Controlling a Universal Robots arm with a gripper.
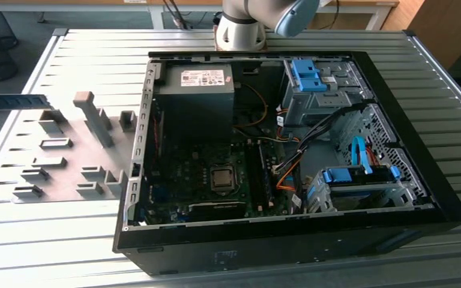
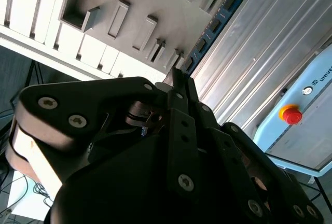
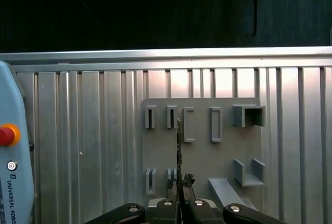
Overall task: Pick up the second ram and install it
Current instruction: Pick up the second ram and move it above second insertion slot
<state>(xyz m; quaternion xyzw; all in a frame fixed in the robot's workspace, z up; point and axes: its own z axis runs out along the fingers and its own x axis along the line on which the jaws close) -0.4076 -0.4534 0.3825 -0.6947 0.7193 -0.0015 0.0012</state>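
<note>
From the exterior view we look down steeply, from some way off, over the whole bench (image 1: 295,36). The open computer case (image 1: 295,240) sits mid-bench and the grey holder plate (image 1: 78,157) by the bench edge at the exterior view's left. Both wrist views sit close behind the gripper (image 3: 179,182) (image 2: 179,76) and share that plate. The first wrist view faces it squarely from above, while the second wrist view looks obliquely along the gripped second ram (image 2: 212,27).

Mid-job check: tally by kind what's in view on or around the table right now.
second ram, held in the gripper: 1
grey holder plate: 1
open computer case: 1
teach pendant: 1
Total: 4
</note>
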